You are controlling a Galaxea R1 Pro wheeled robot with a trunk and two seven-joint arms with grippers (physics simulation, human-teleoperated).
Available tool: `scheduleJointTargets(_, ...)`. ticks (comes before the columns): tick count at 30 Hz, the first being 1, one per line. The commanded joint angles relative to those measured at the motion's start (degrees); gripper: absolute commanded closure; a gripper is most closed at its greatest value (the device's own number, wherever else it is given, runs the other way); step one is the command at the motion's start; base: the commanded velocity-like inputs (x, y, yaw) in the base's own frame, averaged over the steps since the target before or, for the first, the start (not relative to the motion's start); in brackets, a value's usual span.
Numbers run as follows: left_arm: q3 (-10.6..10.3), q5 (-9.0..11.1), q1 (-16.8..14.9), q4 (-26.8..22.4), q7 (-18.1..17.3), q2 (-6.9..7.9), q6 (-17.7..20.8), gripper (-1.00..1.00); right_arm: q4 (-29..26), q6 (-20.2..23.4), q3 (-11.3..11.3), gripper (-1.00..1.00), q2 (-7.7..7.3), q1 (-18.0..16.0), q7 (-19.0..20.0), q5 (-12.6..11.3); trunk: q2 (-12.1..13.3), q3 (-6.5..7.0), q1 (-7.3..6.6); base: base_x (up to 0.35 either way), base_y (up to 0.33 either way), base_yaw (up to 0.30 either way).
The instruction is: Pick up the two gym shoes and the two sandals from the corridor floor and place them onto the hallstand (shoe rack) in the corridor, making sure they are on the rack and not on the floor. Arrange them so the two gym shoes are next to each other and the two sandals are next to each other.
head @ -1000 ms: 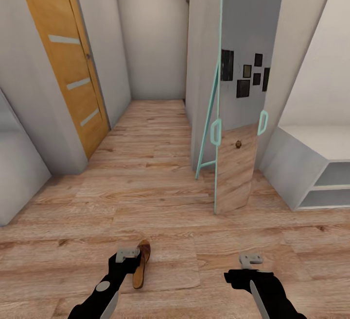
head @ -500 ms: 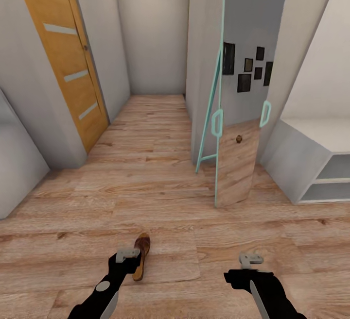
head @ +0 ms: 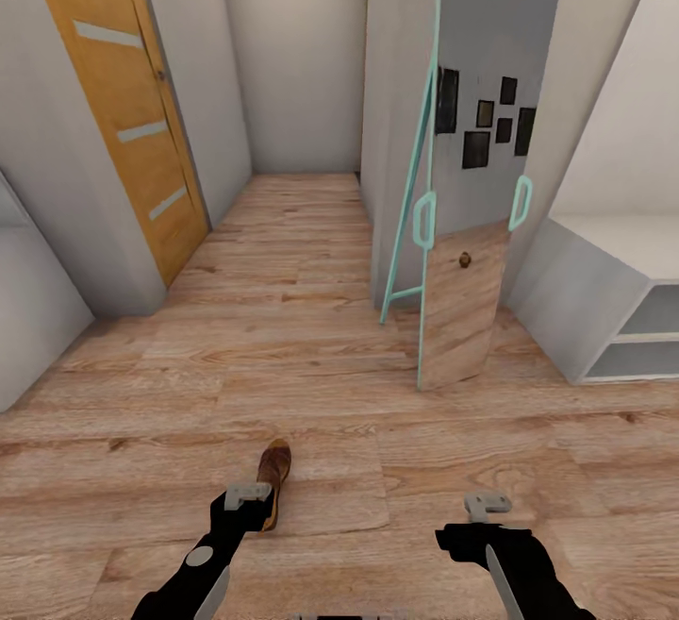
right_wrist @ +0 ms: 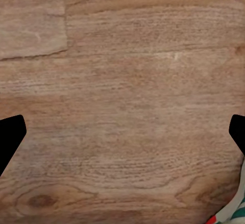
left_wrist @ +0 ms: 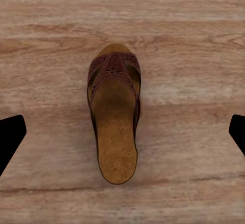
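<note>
One dark brown sandal (head: 274, 471) with a tan footbed lies flat on the corridor floor (head: 311, 384), just ahead of my left gripper (head: 248, 497) and partly behind it. The left wrist view looks straight down on the sandal (left_wrist: 115, 116), and the left gripper (left_wrist: 122, 134) hangs open above it with a fingertip (left_wrist: 10, 138) far out on each side. My right gripper (head: 487, 505) is open over bare planks. A corner of a gym shoe (right_wrist: 231, 215), white with green and red stripes, peeks in beside it. The light-grey hallstand (head: 604, 304) stands at the right.
A tall mirror with a teal frame (head: 453, 224) leans against the wall corner, to the left of the hallstand. An orange door (head: 127, 120) is on the left wall. The corridor runs on ahead between grey walls, and a grey unit (head: 33, 318) juts out at the left.
The whole picture has shifted, so the camera has moved. The sandal now sits farther ahead of my left gripper in the picture. Both arms hold the same pose, jaws wide.
</note>
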Motion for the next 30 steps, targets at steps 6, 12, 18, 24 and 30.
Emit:
scheduleJointTargets(6, -0.01, -0.10, -0.03, -0.07, 0.02, 0.01, -0.18, -1.00, -0.08, 0.26, -0.02, -1.00, -0.05, -0.02, 0.09, 0.00, -2.05, -1.74, 1.12, 0.000, 0.000, 0.000)
scheduleJointTargets(12, -0.01, -0.07, -0.03, -0.14, 0.06, 0.06, -0.18, -1.00, -0.08, 0.26, -0.03, -1.00, 0.03, -0.02, 0.10, 0.00, -2.13, -3.63, 1.27, 0.000, 0.000, 0.000)
scheduleJointTargets(18, 0.00, -0.06, -0.03, -0.15, 0.06, 0.13, -0.18, -1.00, -0.10, 0.26, -0.02, -1.00, 0.06, -0.02, 0.11, 0.00, -2.21, -5.52, 1.43, 0.000, 0.000, 0.000)
scheduleJointTargets(24, 0.00, -0.07, -0.03, -0.16, 0.03, 0.17, -0.18, -1.00, -0.10, 0.26, -0.01, -1.00, 0.06, -0.02, 0.11, 0.00, -2.29, -7.41, 1.58, 0.000, 0.000, 0.000)
scheduleJointTargets(30, 0.00, -0.06, -0.03, -0.16, 0.05, 0.23, -0.18, -1.00, -0.11, 0.26, -0.01, -1.00, 0.13, -0.02, 0.11, 0.00, -2.37, -9.31, 1.74, 0.000, 0.000, 0.000)
